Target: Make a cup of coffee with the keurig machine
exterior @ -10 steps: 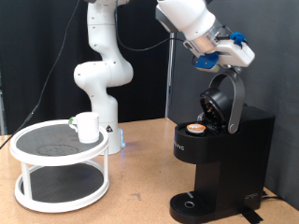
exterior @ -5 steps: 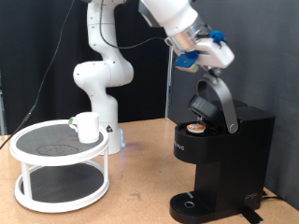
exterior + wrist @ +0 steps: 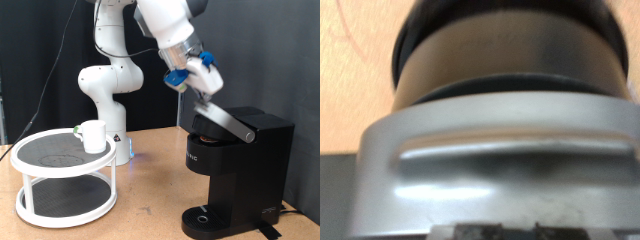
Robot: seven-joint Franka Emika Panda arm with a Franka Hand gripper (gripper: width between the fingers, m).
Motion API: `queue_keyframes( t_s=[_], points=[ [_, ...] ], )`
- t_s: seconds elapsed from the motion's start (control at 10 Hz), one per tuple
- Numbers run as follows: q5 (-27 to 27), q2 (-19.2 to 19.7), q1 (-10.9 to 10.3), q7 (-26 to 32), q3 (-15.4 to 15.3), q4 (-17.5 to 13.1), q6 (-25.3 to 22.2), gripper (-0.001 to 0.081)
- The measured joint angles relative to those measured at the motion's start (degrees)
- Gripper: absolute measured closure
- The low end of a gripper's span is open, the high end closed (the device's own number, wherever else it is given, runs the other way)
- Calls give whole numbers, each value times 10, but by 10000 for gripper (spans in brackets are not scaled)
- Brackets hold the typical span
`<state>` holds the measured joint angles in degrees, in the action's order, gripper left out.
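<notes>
Our claw presses the grey lid handle of the black boxy keurig machine on the table; we cannot tell its grip. White ceramic cup sits on the white two-tier stand.

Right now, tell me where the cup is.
The cup stands on the top tier of the white two-tier stand at the exterior view's left, beside the robot's base and well apart from the keurig machine.
</notes>
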<state>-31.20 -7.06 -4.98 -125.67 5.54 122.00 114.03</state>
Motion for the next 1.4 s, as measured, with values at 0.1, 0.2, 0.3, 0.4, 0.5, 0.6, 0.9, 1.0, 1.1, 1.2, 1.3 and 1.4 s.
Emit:
queue_keyframes(
  t_s=[0.1,0.2,0.3,0.4,0.5,0.6,0.9,1.0,1.1,1.2,1.3,1.4],
  points=[
    [11,9,4,0,1,8,9,806],
    [17,19,6,0,1,16,21,806],
    [18,31,7,3,1,26,38,806],
    [17,41,8,8,2,31,58,806],
    [17,43,10,12,5,32,64,806],
    [14,45,12,21,7,33,69,806],
    [-38,54,16,85,13,44,87,806],
    [-82,54,18,127,17,46,84,806],
    [-133,54,23,175,23,47,64,806],
    [-171,52,26,210,30,45,41,806],
    [-195,48,30,229,35,41,16,806],
    [-207,41,30,232,36,35,-13,806]
  ],
)
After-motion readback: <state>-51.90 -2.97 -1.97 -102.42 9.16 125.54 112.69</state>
